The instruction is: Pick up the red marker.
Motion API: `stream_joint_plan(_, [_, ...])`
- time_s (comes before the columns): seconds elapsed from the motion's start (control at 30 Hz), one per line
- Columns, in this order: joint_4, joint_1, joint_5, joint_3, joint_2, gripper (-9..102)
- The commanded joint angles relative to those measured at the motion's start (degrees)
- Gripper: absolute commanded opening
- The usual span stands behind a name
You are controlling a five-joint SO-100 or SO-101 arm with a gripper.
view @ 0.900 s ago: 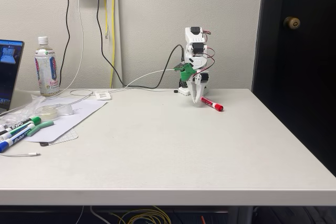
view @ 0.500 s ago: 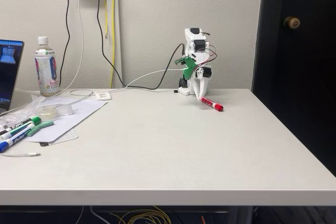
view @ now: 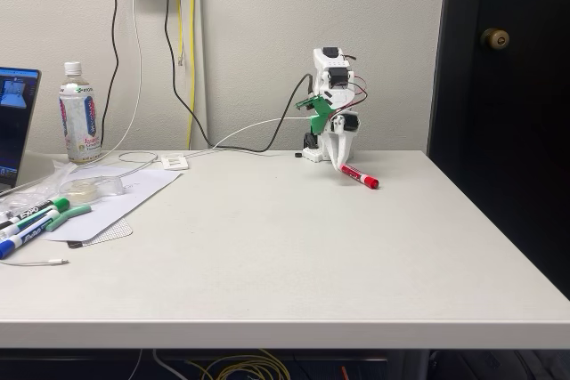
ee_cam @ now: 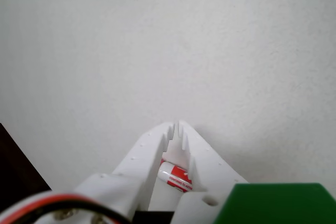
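Fixed view: compared with the frame from about a second ago, my white two-finger gripper (view: 341, 166) has tilted, still at the marker's left end; since half a second ago nothing much has shifted. The short thick red dry-erase marker with the white label band (view: 360, 177) lies on the table with its upper-left end by the fingertips, cap end sticking out down-right, near the far edge of the table, toward the far right corner. In the wrist view the serrated white fingers (ee_cam: 152, 150) are nearly closed, tips almost meeting, without the red marker held between them, so I read the grasp as not yet made. My judgement: the fingers have to open and close around the marker before the lift; a hold here would be near one end, so the marker may pivot when I raise it. The surface is a plain pale matte table (view: 294, 255), bare around the arm. At the left edge there's a white sheet (view: 125, 198) with green- and blue-capped markers (view: 40, 217), a clear tape roll (view: 87, 187), a plastic drink bottle (view: 79, 115) and a laptop corner (view: 16, 122). Cream wall behind with hanging cables (view: 169, 51), dark door (view: 508, 86) at right.
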Motion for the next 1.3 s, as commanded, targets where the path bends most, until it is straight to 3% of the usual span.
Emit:
stream_joint_plan(0.0, [0.4,0.5,-0.3,-2.7,1.9,0])
stream_joint_plan(0.5, [11.3,5.2,-4.6,-12.9,3.6,0])
stream_joint_plan(0.83, [10.8,9.1,-4.2,-15.9,4.7,0])
stream_joint_plan(1.1, [9.6,11.3,2.7,-15.6,9.3,0])
stream_joint_plan(1.27, [12.3,11.0,-3.4,-15.7,10.4,0])
